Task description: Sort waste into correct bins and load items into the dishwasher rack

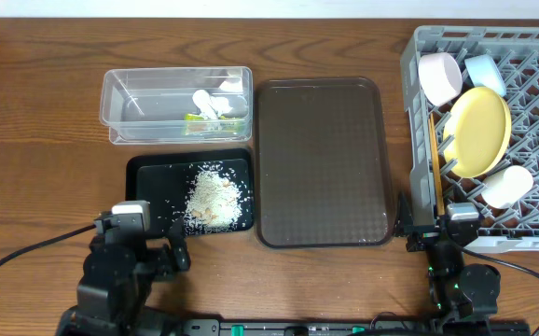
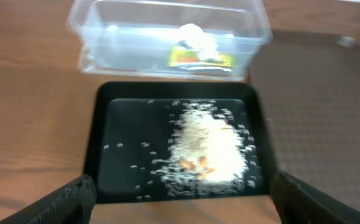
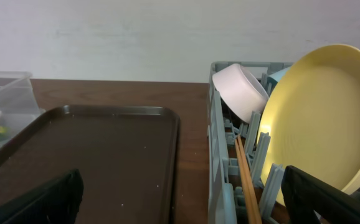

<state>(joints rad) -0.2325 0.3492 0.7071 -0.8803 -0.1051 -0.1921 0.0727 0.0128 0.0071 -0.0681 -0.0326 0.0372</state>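
The grey dishwasher rack [image 1: 531,103] at the right holds the yellow plate [image 1: 479,131], pinkish-white bowl [image 1: 439,77], light blue bowl [image 1: 486,73], white cup [image 1: 509,187] and chopsticks [image 1: 434,159]. The clear tub [image 1: 130,107] holds white tissue [image 1: 210,103] and the green-and-orange wrapper [image 1: 200,119]. The black tray [image 1: 153,182] holds rice scraps [image 1: 214,201]. My left gripper [image 1: 148,247] is open and empty just in front of the black tray [image 2: 124,124]. My right gripper [image 1: 437,233] is open and empty at the rack's front left corner [image 3: 220,186].
The large brown serving tray [image 1: 321,159] lies bare between the bins and the rack. It also shows in the right wrist view [image 3: 93,155]. Both arm bases sit at the table's front edge. A pale wall runs along the back.
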